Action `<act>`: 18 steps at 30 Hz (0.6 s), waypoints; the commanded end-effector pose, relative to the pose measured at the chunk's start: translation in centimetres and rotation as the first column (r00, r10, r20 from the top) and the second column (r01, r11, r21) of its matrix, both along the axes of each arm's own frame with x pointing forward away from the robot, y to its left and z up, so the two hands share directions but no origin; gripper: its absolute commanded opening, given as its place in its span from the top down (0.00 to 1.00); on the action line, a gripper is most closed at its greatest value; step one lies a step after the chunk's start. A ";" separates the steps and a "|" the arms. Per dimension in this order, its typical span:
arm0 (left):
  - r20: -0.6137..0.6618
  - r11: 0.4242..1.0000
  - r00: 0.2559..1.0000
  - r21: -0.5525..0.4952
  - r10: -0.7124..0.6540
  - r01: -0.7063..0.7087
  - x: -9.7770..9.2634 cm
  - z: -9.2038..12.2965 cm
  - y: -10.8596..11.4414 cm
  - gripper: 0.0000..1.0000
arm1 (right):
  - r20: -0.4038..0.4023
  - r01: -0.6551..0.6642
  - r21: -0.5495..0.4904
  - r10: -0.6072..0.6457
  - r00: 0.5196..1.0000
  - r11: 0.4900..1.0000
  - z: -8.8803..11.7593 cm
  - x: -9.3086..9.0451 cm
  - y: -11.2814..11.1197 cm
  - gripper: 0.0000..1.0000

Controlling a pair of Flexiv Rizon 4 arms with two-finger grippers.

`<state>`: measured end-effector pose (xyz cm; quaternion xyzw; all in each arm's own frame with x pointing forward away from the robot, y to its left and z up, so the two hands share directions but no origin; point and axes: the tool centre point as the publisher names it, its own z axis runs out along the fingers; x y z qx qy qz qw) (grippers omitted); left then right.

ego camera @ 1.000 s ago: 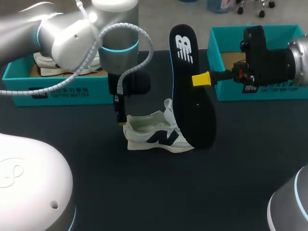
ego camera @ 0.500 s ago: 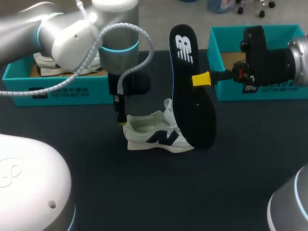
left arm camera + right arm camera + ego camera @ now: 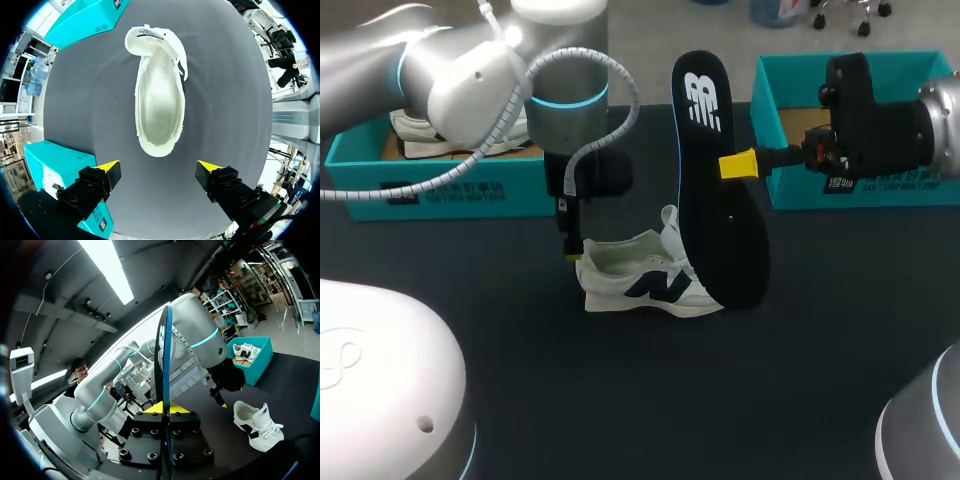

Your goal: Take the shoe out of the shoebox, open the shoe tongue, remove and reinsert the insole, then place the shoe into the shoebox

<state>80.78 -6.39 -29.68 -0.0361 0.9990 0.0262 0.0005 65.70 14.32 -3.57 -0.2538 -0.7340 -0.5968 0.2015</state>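
Observation:
A white shoe [image 3: 648,281] with a dark side logo lies on its sole at the middle of the black table. Its black insole [image 3: 715,190] is held up high above the table, and my right gripper [image 3: 738,163] is shut on the insole's side. In the right wrist view the insole [image 3: 163,365] runs edge-on between the fingers of that gripper [image 3: 163,408], with the shoe [image 3: 255,425] off to one side. My left gripper [image 3: 573,252] hangs open just behind the heel. From the left wrist view, the shoe [image 3: 157,100] shows its empty inside ahead of the open gripper [image 3: 159,168].
A teal shoebox [image 3: 430,185] at the back left holds another white shoe [image 3: 420,130]. A second teal shoebox [image 3: 775,150] stands open at the back right, behind my right gripper. Bare black table lies in front of the shoe.

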 end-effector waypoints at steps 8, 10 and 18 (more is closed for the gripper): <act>0.006 1.000 1.000 -0.007 -0.023 0.023 0.4 0.1 -0.9 0.00 | -0.001 -0.001 -0.002 0.001 1.000 1.000 -0.1 0.1 0.1 1.00; 0.015 0.999 0.999 -0.010 -0.034 0.035 0.7 0.1 -1.2 0.00 | -0.001 -0.001 -0.002 0.001 1.000 1.000 -0.1 0.1 0.1 1.00; 0.025 0.993 0.994 -0.053 -0.109 0.110 3.2 -0.9 -3.8 0.00 | -0.001 -0.001 -0.002 0.001 1.000 1.000 -0.1 0.1 0.1 1.00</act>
